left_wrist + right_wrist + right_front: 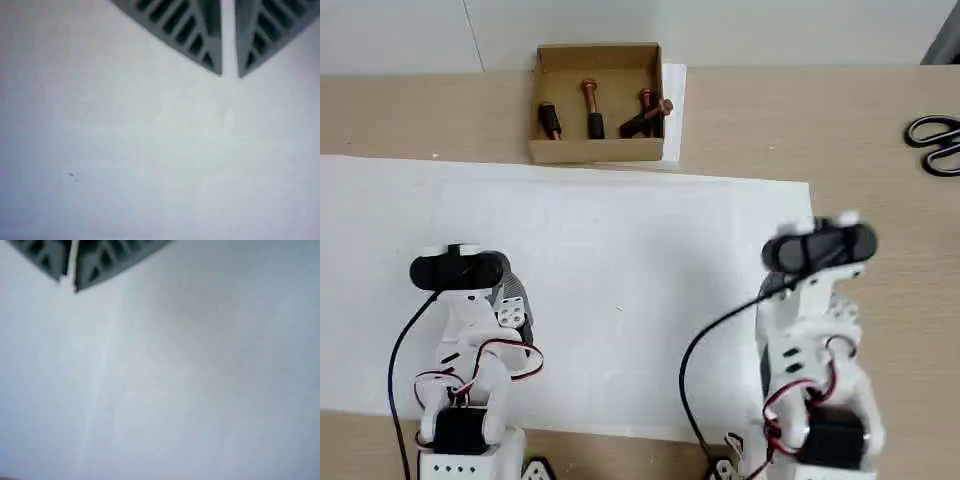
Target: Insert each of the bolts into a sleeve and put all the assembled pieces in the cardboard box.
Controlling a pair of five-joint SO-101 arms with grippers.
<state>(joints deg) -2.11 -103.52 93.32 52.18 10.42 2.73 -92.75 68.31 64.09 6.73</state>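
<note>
Grippers first: left gripper (230,75) has its jaws all but closed, just a slit between them, nothing held, hanging over the white sheet (640,280); right gripper (67,285) same, thin slit, nothing held, also over sheet. Both arms sit at the near edge in the high view, can't say which is which from there. Sheet gives broad flat room between arms and box (595,152), which sits just past the sheet's far edge on the table (420,110). Pieces (592,110) all lie inside it: copper bolts in black sleeves, at least three, the right-hand ones overlap so maybe four. Likely small, rigid, lightish, round and smooth so they roll and slip; pinch across the sleeve mid-length. Box walls block side approach, come in from above. Scissors (935,143) far right, well apart
</note>
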